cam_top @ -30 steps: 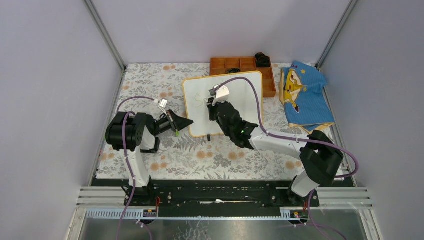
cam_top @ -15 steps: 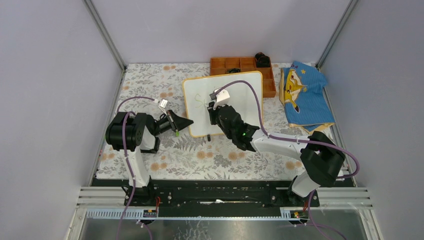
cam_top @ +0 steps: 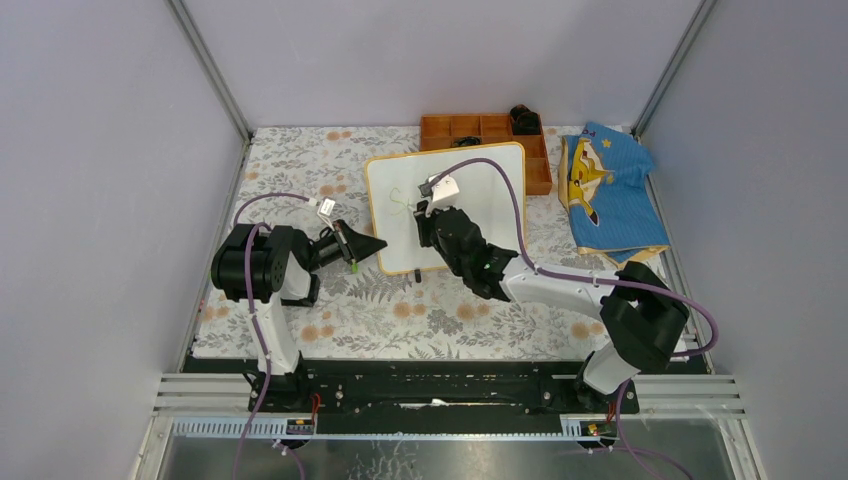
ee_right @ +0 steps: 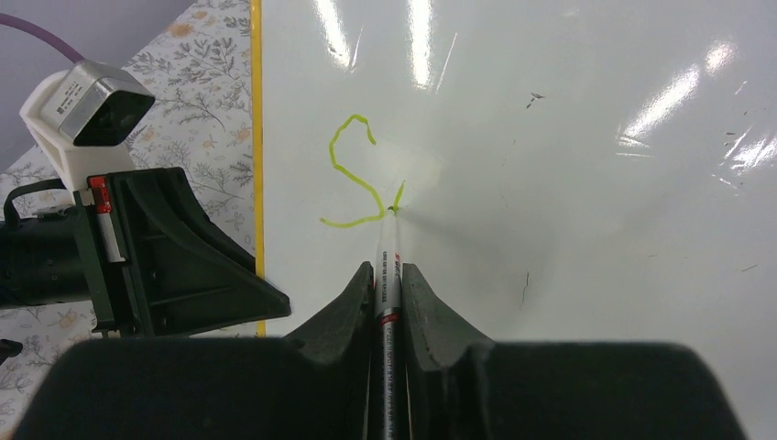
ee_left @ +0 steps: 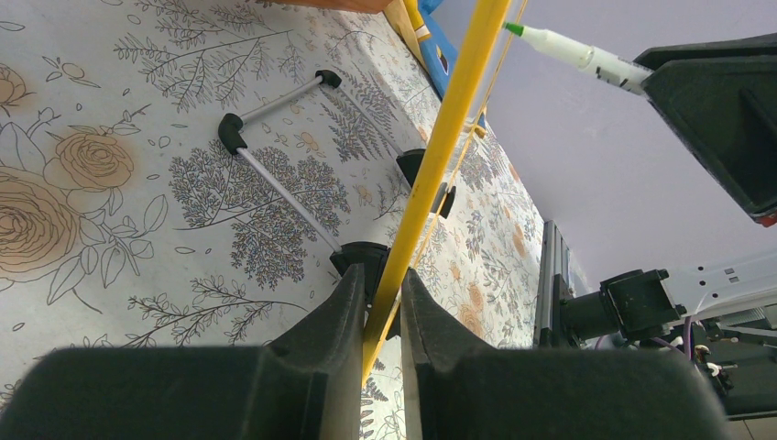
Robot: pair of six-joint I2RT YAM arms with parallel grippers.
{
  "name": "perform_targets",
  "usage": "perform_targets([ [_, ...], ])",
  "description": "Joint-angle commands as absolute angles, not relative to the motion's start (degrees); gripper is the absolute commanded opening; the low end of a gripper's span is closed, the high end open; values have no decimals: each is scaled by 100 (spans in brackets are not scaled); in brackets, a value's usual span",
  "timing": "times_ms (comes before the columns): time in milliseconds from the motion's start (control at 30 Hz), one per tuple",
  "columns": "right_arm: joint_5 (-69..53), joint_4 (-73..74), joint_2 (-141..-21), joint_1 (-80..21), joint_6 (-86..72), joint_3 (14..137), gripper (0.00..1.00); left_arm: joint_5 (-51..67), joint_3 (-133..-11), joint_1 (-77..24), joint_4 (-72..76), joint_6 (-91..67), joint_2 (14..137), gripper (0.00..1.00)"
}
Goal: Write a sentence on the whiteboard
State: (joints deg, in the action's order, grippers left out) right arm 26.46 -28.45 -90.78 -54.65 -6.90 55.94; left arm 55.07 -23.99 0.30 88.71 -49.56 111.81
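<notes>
Left gripper (ee_left: 379, 277) is pinched tight on the thin yellow edge of the whiteboard (ee_right: 568, 165), which stands on the flowery table cover (cam_top: 290, 170). Right gripper (ee_right: 388, 275) is squeezed on a thin marker (ee_right: 389, 240), and the marker's green tip touches the white face. Right there is the start of the sentence (ee_right: 357, 183): a yellow-green S with one small stroke beside it, near the board's left edge. Farther back, an orange tray (cam_top: 432, 135) with little boxes sits just behind the board. A blue cloth (cam_top: 610, 185) lies to the right.
</notes>
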Motion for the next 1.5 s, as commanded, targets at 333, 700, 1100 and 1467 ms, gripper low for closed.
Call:
perform_targets([
  [333, 2865, -2779, -9159, -5242, -672, 6108, 0, 5114, -2347, 25, 8939, -4816, 11322, 0],
  [700, 2998, -2760, -8993, -5203, -749, 5841, 0, 5115, -2347, 18, 8931, -4816, 11320, 0],
  [1100, 2998, -2769, -8856, -5203, -821, 5581, 0, 5106, -2348, 26, 8921, -4808, 11323, 0],
  [1467, 2803, -2769, -8754, -5203, -941, 5316, 0, 5106, -2347, 26, 8912, -4803, 11321, 0],
])
